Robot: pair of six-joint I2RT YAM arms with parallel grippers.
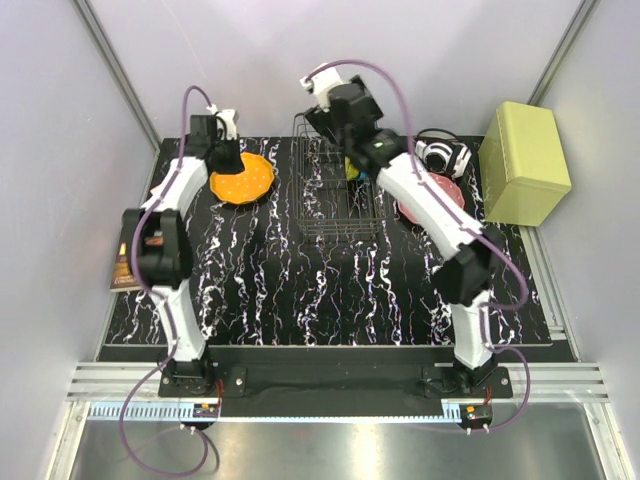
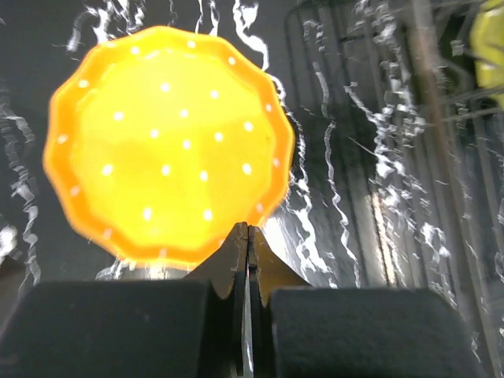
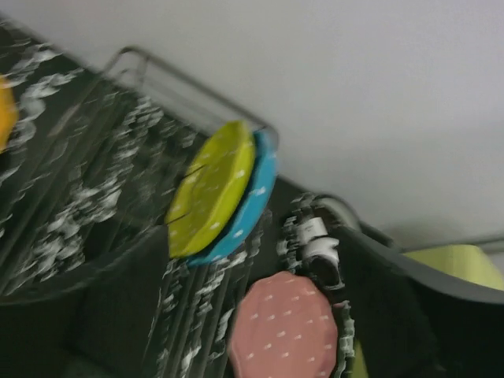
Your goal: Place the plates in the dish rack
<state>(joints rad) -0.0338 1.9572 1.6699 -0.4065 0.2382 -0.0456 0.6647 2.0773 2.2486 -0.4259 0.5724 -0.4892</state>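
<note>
Just past our left gripper point(image 2: 248, 232), whose fingers are squeezed tight together, we see the orange plate point(image 2: 169, 146), its edge at the tips.

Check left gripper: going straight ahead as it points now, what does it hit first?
Most likely the round orange scallop-edged plate with white dots, flat on the black white-veined mat right ahead of the shut left gripper. Depth unclear: it could touch mat first.

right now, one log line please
rack: yellow-green, blue in; table: pink, orange; left gripper: shut by orange; right gripper: over rack
</note>
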